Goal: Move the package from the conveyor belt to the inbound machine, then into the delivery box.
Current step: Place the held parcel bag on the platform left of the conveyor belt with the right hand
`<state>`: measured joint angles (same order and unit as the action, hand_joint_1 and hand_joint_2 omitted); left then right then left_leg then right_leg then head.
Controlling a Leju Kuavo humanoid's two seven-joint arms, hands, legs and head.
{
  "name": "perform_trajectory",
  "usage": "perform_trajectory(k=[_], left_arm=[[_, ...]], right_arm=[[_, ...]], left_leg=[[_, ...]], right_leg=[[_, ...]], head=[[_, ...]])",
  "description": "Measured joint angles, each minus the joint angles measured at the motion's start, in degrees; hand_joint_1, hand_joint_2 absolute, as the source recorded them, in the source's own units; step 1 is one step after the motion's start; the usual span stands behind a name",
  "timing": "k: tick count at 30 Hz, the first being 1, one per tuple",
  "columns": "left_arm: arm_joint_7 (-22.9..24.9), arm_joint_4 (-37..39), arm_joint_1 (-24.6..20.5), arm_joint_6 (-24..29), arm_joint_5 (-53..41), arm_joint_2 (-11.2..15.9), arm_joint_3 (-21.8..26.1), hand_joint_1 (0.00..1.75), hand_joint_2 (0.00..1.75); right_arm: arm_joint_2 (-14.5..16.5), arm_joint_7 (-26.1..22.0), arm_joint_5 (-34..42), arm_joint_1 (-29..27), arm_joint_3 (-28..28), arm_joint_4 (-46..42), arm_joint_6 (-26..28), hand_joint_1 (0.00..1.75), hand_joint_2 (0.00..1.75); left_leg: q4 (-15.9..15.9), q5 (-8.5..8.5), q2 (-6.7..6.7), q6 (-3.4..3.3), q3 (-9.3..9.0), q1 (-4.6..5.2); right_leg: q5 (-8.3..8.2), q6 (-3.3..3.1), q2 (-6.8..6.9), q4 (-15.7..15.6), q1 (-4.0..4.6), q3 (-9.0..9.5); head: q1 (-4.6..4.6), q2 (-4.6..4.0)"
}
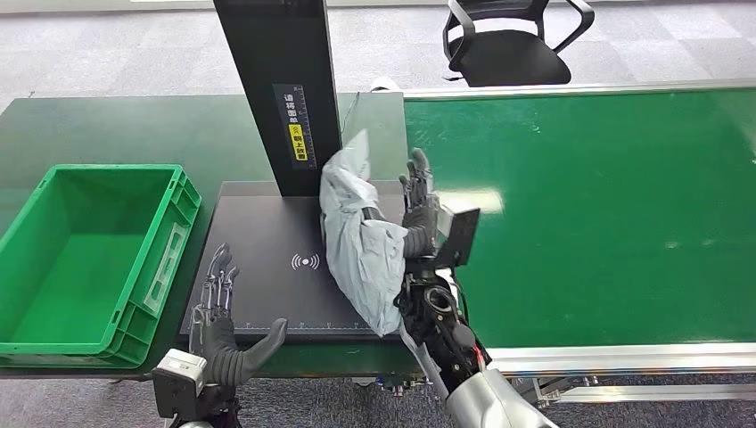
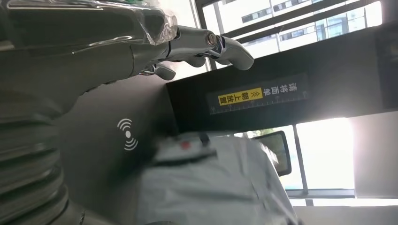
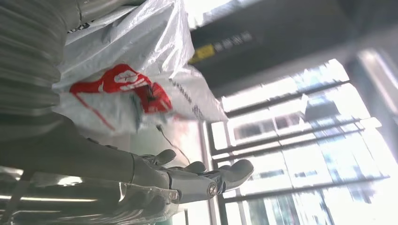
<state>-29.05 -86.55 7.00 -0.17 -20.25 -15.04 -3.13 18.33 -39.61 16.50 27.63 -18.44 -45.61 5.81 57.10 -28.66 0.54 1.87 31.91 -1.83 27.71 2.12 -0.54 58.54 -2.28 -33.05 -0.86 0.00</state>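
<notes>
Grey package (image 1: 361,241) over the scanner plate (image 1: 267,267), seemingly grasped by right robot hand (image 1: 417,209), left robot hand (image 1: 223,308) released, spread

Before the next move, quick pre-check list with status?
1. Package over the inbound machine's black plate, not the conveyor belt: ok.
2. Right hand against the package: ok; firm hold: cannot tell.
3. Package lying flat on the plate: not ok, it is up in the air.
4. Left hand holds nothing, fingers apart, at the plate's near edge: ok.
5. Delivery box empty, beside the plate: ok.
</notes>
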Motion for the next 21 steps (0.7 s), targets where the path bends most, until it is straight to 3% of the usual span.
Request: perform_trajectory(k=[4, 10, 15, 21], left_arm=[[-0.1, -0.7, 1.0, 0.0, -0.4, -0.1, 0.1, 0.0, 1.75], [0.2, -1.5, 1.5, 0.2, -1.7, -0.1, 0.1, 0.0, 1.75], [2.1, -1.5, 1.2, 0.0, -5.0, -0.1, -0.1, 0.0, 1.75], [2.4, 0.0, -1.1, -0.5, -5.6, -0.1, -0.9, 0.0, 1.75]], right_arm=[[0.3, -0.3, 0.3, -9.1, 7.4, -12.1, -2.0, 0.0, 1.75], [0.7, -0.3, 0.3, -16.0, 12.6, -21.4, -1.7, 0.0, 1.75], [0.9, 0.0, 1.6, -21.2, 15.9, -25.6, -3.0, 0.0, 1.75], [1.3, 2.4, 1.0, -22.9, 17.6, -26.1, -4.5, 0.0, 1.75]], left_leg=[[0.0, 0.0, -0.04, 0.0, 0.07, 0.0], [0.0, 0.0, -0.05, 0.01, -0.01, 0.0], [0.0, 0.0, -0.02, 0.01, 0.01, 0.0], [0.0, 0.01, 0.01, 0.01, 0.0, 0.0]], right_leg=[[0.01, 0.0, 0.08, 0.0, -0.01, -0.03], [0.0, -0.01, 0.08, 0.0, 0.0, 0.01], [0.0, -0.01, 0.07, 0.0, 0.0, -0.02], [-0.01, -0.01, 0.07, 0.0, 0.0, 0.0]], head=[[-0.01, 0.0], [0.0, 0.0], [0.0, 0.0], [0.0, 0.0]])
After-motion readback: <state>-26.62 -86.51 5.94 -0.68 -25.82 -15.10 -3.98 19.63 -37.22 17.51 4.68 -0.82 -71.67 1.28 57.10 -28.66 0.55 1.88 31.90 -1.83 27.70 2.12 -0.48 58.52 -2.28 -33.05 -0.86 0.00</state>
